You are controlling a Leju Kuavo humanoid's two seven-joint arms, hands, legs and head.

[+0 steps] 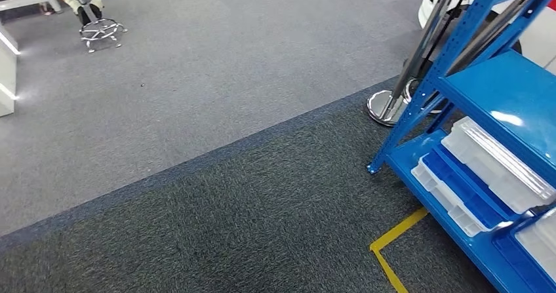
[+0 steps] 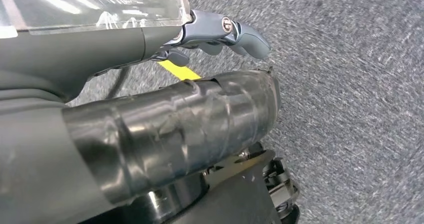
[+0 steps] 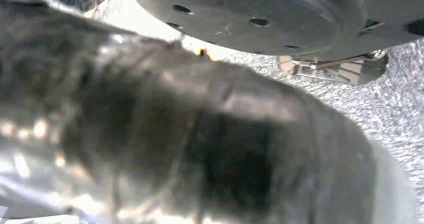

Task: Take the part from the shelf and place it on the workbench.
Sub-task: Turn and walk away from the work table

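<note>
The blue shelf (image 1: 485, 90) stands at the right of the head view, with clear plastic boxes (image 1: 498, 165) on its lower level. In the left wrist view my left hand (image 2: 150, 83) hangs over grey carpet. No box lies against its dark fingers (image 2: 220, 31), and the tape-wrapped thumb (image 2: 175, 129) sits apart from them. In the right wrist view my right hand (image 3: 200, 149) is a blurred, tape-wrapped mass very close to the lens, so how its fingers lie is hidden.
Yellow floor tape (image 1: 393, 240) marks the carpet beside the shelf. A chrome post base (image 1: 383, 106) stands behind the shelf's corner. At far left are a stool base (image 1: 101, 31), a person's feet (image 1: 85, 4) and the edge of white furniture (image 1: 6, 77). Open carpet lies between.
</note>
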